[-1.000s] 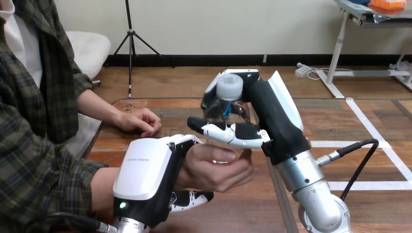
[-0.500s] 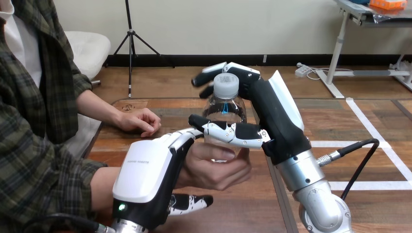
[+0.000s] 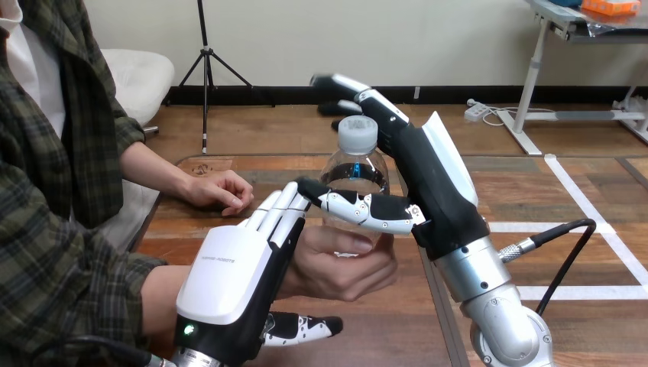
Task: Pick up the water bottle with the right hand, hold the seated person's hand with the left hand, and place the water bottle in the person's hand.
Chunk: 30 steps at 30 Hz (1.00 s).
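Water bottle (image 3: 353, 174): clear, with a pale cap (image 3: 358, 131), standing upright. Its base sits in the person's cupped hand, above the left half of the counter (image 3: 397, 329).
Person's hand (image 3: 336, 264): palm up and raised off the counter, with the fingers curled round the bottom of the bottle.
Right hand (image 3: 432, 183): released. The fingers are partly bent and reach up past the cap on the bottle's far side, apart from it. The thumb lies straight across the bottle's front, low down, just above the person's fingers — I cannot tell whether it touches the bottle.
Left hand (image 3: 225, 271): relaxed and not gripping, on the near side of the person's hand. The fingers run straight along the back of that hand toward the bottle, and the thumb is stretched out beneath.
Person's other hand (image 3: 221, 191): loosely closed, resting on the counter near its far left corner — well apart from the bottle.
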Motion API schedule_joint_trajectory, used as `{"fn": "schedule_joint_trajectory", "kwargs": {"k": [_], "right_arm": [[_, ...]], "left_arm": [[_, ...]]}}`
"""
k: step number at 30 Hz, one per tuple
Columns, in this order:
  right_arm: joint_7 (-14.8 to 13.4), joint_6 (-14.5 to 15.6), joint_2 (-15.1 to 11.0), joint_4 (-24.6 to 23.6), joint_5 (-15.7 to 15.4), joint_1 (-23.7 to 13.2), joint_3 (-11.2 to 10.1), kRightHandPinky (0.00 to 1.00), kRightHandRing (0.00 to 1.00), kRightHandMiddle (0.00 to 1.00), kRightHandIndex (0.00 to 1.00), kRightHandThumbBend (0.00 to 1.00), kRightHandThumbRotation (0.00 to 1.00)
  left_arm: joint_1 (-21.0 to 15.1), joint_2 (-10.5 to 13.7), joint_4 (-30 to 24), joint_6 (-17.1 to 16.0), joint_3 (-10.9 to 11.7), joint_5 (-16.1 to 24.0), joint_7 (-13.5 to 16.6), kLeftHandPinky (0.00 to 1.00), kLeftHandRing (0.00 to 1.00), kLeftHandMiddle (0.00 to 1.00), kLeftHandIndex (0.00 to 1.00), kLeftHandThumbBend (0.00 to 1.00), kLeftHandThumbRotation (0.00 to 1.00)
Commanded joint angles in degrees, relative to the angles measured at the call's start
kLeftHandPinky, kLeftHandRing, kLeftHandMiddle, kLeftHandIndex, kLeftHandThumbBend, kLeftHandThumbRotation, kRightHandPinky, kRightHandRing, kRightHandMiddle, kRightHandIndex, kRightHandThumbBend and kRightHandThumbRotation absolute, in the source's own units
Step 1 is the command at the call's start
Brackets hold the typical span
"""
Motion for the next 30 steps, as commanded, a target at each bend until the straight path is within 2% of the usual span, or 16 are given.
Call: {"fn": "schedule_joint_trajectory", "kwargs": {"k": [1,18,27,30], "right_arm": [[-0.10,-1.36,0.14,-2.69,1.07,-1.26,-1.15,1.00,1.00,1.00,1.00,0.52,0.00],[0.00,-1.56,-0.02,-2.53,1.22,-0.34,-1.09,1.00,1.00,1.00,1.00,0.49,0.00],[-0.01,-1.05,-0.09,-3.55,1.12,0.19,-1.26,1.00,1.00,1.00,1.00,0.47,0.00],[-0.05,-1.04,0.01,-3.97,1.66,0.51,-1.57,1.00,1.00,1.00,1.00,0.45,0.00]], "left_arm": [[-3.64,0.15,0.07,-1.99,-1.20,-0.35,-0.41,0.72,1.00,1.00,1.00,1.00,0.27],[-3.35,0.14,0.92,-4.02,-1.18,-0.84,0.57,0.74,1.00,1.00,1.00,1.00,0.35],[-3.23,0.07,1.57,-6.00,-1.11,-1.52,1.36,0.75,1.00,1.00,1.00,1.00,0.36],[-3.85,-0.17,2.97,-8.12,-1.20,-2.24,2.83,0.75,1.00,1.00,1.00,1.00,0.36]]}}
